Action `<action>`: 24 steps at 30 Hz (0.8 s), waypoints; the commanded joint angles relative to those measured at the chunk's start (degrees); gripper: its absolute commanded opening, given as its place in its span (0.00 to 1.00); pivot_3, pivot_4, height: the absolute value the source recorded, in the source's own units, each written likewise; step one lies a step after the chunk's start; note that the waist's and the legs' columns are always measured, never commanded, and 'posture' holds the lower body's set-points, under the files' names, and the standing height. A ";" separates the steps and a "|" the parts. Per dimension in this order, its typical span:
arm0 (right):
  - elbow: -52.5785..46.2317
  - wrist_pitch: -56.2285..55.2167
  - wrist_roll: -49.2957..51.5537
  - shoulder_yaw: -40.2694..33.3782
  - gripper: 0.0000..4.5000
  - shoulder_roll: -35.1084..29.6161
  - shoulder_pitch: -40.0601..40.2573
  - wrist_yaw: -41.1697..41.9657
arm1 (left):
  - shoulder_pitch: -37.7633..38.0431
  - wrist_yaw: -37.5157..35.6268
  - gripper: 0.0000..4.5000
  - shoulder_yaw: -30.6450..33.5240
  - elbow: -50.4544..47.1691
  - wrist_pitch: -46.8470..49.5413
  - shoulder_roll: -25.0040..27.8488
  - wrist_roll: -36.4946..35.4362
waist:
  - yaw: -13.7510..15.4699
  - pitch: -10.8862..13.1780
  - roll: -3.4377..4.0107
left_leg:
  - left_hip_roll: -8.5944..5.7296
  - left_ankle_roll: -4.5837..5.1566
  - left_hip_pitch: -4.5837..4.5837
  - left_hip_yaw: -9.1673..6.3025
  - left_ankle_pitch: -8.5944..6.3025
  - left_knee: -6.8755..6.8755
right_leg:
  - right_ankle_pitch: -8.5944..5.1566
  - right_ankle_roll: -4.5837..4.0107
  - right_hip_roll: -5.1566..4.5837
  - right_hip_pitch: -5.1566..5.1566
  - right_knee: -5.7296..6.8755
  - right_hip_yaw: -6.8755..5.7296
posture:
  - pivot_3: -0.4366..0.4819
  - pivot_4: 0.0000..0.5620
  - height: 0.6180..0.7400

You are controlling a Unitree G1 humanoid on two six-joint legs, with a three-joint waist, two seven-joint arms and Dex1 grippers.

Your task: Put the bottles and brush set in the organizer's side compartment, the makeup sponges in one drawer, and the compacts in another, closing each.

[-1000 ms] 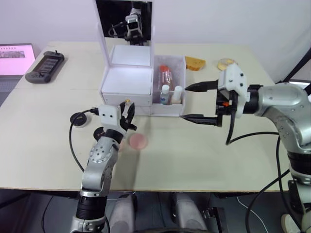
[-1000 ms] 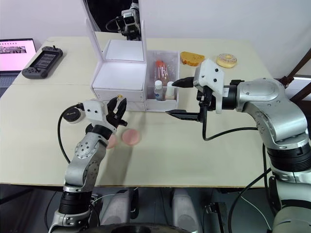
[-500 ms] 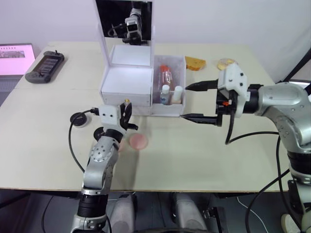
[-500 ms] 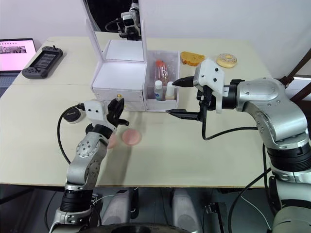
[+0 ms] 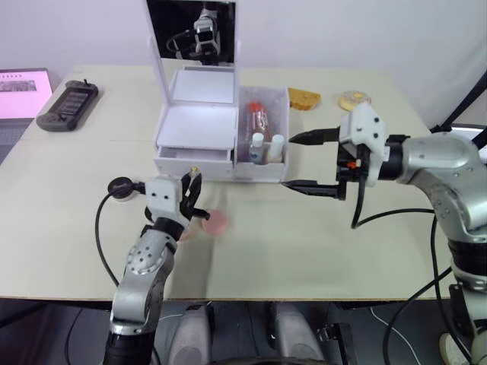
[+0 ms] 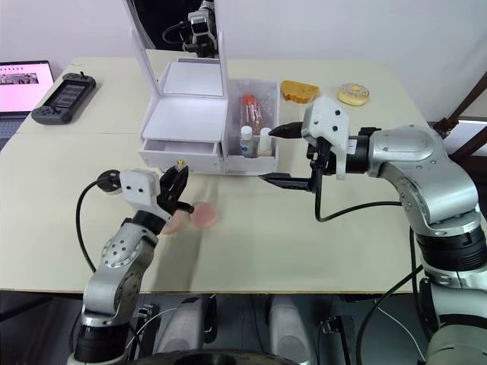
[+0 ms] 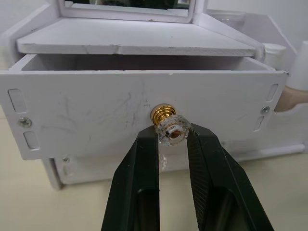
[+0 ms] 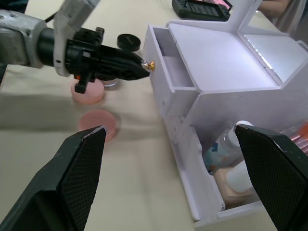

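bench [image 5: 319, 236]: pale beige top, spans most of the head views, carries all items below.

organizer [image 5: 199, 125]: white plastic box, upper centre of the left eye view, mirror [image 5: 192, 26] upright at its back. upper drawer [image 7: 144, 113] pulled partly out toward the lower edge of the frame, gold knob [image 7: 166, 122] at the middle of its front. lower drawer front visible beneath it in the left wrist view, seemingly pushed in.

side compartment [image 5: 278, 169]: open-topped bin, joined to the organizer's right side in the left eye view. holds the bottles upright at its near end, the clear one [image 5: 258, 148] beside the beige one [image 5: 276, 147]; a red-tipped item, apparently the brush set [image 5: 259, 118], lies behind them.

right claw [image 5: 302, 161]: centre right of the left eye view, just right of the side compartment, fingers spread wide, nothing held, clear of the bench.

left claw [image 7: 172, 137]: lower centre of the left wrist view, two black fingers nearly closed, pinching the gold knob between their tips.

game controller [image 5: 68, 104]: dark, upper left of the left eye view, well apart from the organizer.

makeup sponges: two pink rounds flat on the bench, lower left of centre in the left eye view; one [image 5: 217, 223] just right of the left claw, the other [image 8: 87, 89] partly behind it.

compacts: one black round case [image 5: 120, 185] left of the left arm; second not clearly told apart.

bread slice [image 5: 305, 98] and doughnut [image 5: 354, 98]: upper right of the left eye view, behind the right claw.
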 commanded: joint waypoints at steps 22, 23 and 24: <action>-0.03 -2.35 -0.73 -0.61 1.00 1.30 -0.56 -0.44 | 10.73 -3.01 0.06 1.15 -16.81 7.49 5.32 -4.94 | -0.22 0.02 -0.01 | 0.00 0.03 -0.03 0.02 -0.04 -0.07 | 0.00 -0.01 -0.04 -0.02 -0.22 0.00 | 0.48 0.27 0.98; 0.04 -2.34 -0.77 -0.60 1.00 1.35 -0.62 -0.37 | 10.69 -2.76 0.06 1.14 -17.17 7.85 5.30 -4.93 | -0.23 0.02 -0.01 | 0.00 0.02 -0.03 0.02 -0.04 -0.06 | 0.00 -0.01 -0.04 0.00 -0.27 0.00 | 0.48 0.27 0.98; 0.05 -2.36 -0.81 -0.59 1.00 1.37 -0.59 -0.31 | 10.70 -2.50 0.06 1.15 -17.49 8.10 5.25 -4.92 | -0.22 0.02 -0.01 | 0.00 0.02 -0.03 0.02 -0.04 -0.07 | 0.01 -0.03 -0.04 0.03 -0.34 0.00 | 0.48 0.27 0.98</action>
